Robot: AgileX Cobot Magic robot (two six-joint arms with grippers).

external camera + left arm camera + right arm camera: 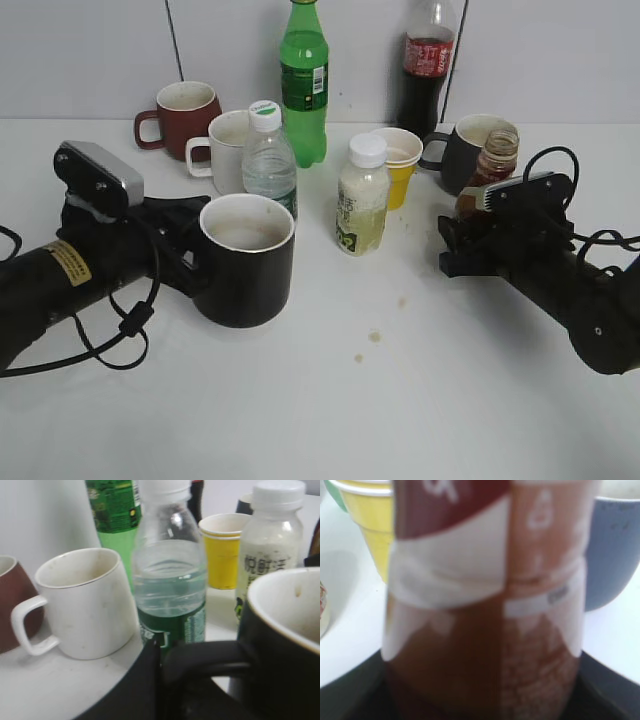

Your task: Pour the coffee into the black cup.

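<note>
**Both hands on their things: mug at left, coffee bottle at right**

The black cup [246, 258] is held up off the white counter [420, 380], toward the left of the middle. Its pale inside looks empty apart from faint stains. The left hand [190, 255] is pinched on the cup's handle; in the left wrist view the black handle [210, 662] runs straight into the dark fingers [145, 680] clamped on it.

Right of the black cup, across a bare stretch of counter with a few small brown drops [374, 337], the right hand [462, 240] is closed around the coffee bottle [492, 165]. The bottle stands upright with its narrow neck and open-looking top above the hand; whether its base rests on the counter I cannot tell. In the right wrist view the bottle's brown and white label [485, 580] fills the frame, with the hand's dark parts at both lower corners.

Behind the black cup stand a water bottle [268, 150] with a white cap and a white mug [226, 150], and farther back-left a maroon mug [180, 118]. Back-right of the black cup are a milky bottle [362, 200] with a white cap, a yellow paper cup [398, 165], a green soda bottle [304, 80] and a cola bottle [425, 70]. A dark grey mug [462, 148] sits just beside the coffee bottle, behind it.
</note>
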